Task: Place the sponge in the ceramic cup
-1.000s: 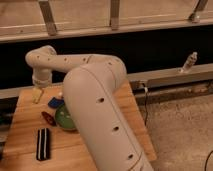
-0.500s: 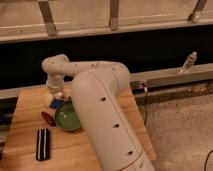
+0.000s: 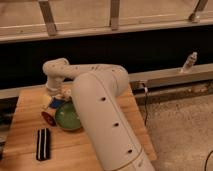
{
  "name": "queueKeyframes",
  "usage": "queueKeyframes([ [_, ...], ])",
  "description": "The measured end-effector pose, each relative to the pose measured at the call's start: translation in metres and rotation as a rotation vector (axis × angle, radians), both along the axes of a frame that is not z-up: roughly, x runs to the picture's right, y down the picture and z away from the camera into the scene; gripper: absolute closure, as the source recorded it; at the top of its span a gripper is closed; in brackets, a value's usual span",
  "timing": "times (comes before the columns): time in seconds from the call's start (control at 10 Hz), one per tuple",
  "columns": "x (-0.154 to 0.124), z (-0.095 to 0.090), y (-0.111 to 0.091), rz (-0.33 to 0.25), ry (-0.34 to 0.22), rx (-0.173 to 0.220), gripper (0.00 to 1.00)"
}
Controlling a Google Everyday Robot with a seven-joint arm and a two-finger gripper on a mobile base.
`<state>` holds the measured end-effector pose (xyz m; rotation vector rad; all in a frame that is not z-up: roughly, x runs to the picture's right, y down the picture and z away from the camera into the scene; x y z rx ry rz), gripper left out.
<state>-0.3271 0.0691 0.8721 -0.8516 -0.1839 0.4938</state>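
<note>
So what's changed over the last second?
The gripper moved mostly down and now hangs right by the sponge. Nothing visibly taken hold of. The sponge, green plate, red thing and black bar stayed put.

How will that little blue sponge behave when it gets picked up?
Probably soft and light: the sponge looks like a small flat block, so it may squash when squeezed. Lying flat, it likely won't roll. The gripper hangs just above it, beside the green plate.
</note>
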Motion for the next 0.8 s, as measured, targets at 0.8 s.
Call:
queueKeyframes([
  [0.8, -0.014, 0.030, 0.022, -0.016, -0.031, -0.059, 0.20],
])
